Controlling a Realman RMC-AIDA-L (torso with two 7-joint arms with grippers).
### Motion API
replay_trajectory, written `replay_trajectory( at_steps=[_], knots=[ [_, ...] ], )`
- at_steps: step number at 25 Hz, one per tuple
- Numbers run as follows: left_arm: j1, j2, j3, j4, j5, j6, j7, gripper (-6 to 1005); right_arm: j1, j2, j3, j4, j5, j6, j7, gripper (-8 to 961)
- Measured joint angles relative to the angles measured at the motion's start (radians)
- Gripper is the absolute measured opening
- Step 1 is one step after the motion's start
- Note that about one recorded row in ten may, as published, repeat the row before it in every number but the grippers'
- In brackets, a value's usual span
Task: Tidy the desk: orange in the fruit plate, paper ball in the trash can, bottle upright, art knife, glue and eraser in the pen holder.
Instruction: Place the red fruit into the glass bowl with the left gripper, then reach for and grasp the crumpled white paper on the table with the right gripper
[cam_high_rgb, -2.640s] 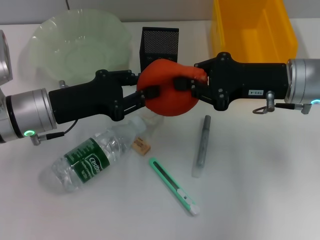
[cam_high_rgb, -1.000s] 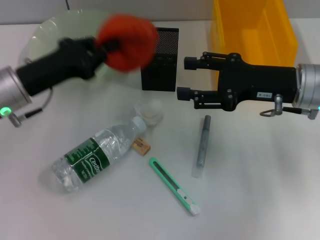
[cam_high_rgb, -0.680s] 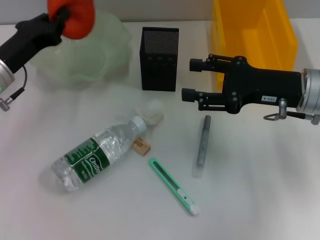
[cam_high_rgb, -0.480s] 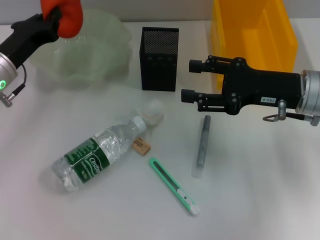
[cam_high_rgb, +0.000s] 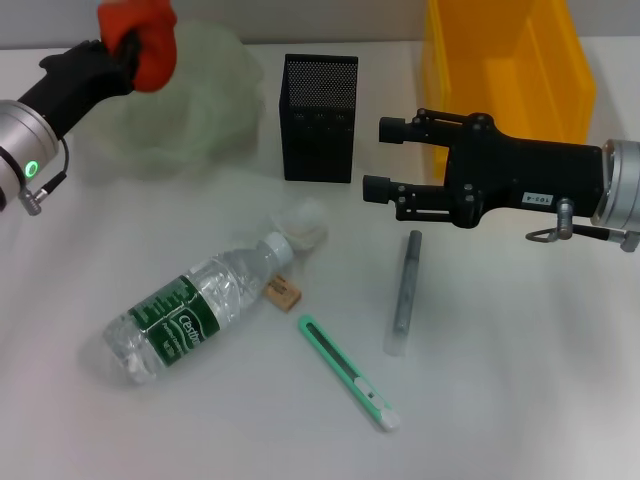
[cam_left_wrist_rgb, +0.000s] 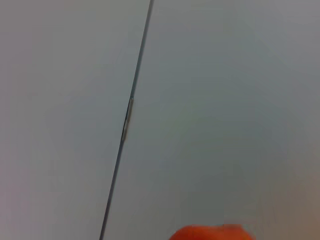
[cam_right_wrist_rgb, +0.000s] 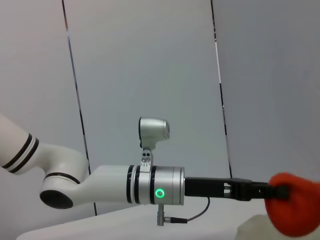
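Note:
My left gripper (cam_high_rgb: 128, 45) is shut on the orange (cam_high_rgb: 143, 42) and holds it above the left part of the pale green fruit plate (cam_high_rgb: 205, 105). The orange also shows in the right wrist view (cam_right_wrist_rgb: 292, 203) and at the edge of the left wrist view (cam_left_wrist_rgb: 212, 233). My right gripper (cam_high_rgb: 377, 158) is open and empty, right of the black mesh pen holder (cam_high_rgb: 319, 118). The clear bottle (cam_high_rgb: 195, 307) lies on its side. The paper ball (cam_high_rgb: 303, 226) sits by its cap, the eraser (cam_high_rgb: 284, 293) beside its neck. The green art knife (cam_high_rgb: 349, 372) and grey glue stick (cam_high_rgb: 403, 292) lie on the table.
A yellow bin (cam_high_rgb: 508, 62) stands at the back right, behind my right arm. The white table (cam_high_rgb: 520, 380) spreads bare at the front right. The left arm's wrist (cam_right_wrist_rgb: 155, 185) shows in the right wrist view against a grey wall.
My left gripper took the orange from the right gripper, carried it left and back over the fruit plate, and has now shifted slightly right. The right gripper let go and stays open.

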Motion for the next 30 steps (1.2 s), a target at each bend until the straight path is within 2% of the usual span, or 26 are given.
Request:
replay_trajectory(
  at_steps=[3, 7, 15, 17, 18, 22, 24, 25, 27, 30],
  knots=[
    [-0.002, 0.0, 0.002, -0.003, 0.0, -0.01, 0.001, 89, 0.0, 0.0, 0.0, 0.0, 0.0, 0.0, 0.0, 758],
    [-0.007, 0.0, 0.003, -0.003, -0.001, -0.013, 0.002, 332, 0.0, 0.0, 0.0, 0.0, 0.0, 0.004, -0.001, 757],
    [-0.01, 0.0, 0.002, -0.004, -0.001, 0.003, -0.003, 590, 0.0, 0.0, 0.0, -0.001, 0.0, 0.009, -0.001, 756],
    [-0.004, 0.004, 0.026, 0.0, 0.008, 0.091, -0.038, 685, 0.0, 0.0, 0.0, -0.004, 0.001, 0.01, -0.001, 756],
    [-0.004, 0.004, 0.026, 0.0, 0.008, 0.091, -0.038, 732, 0.0, 0.0, 0.0, -0.004, 0.001, 0.01, -0.001, 759],
    [0.019, 0.011, 0.133, 0.048, 0.015, 0.255, -0.147, 848, 0.0, 0.0, 0.009, -0.005, 0.001, 0.01, -0.001, 770],
    [0.057, 0.013, 0.256, 0.127, 0.015, 0.421, -0.246, 848, 0.0, -0.001, 0.013, -0.006, 0.002, 0.009, 0.0, 776],
    [0.057, 0.013, 0.256, 0.127, 0.015, 0.421, -0.246, 848, 0.0, -0.001, 0.013, -0.006, 0.002, 0.009, 0.0, 779],
    [0.082, 0.02, 0.324, 0.169, 0.016, 0.514, -0.289, 848, 0.0, -0.002, 0.014, -0.007, 0.002, 0.009, 0.008, 784],
    [0.101, 0.028, 0.368, 0.194, 0.016, 0.566, -0.322, 848, 0.0, -0.005, 0.015, -0.009, 0.002, 0.016, 0.028, 793]
  ],
)
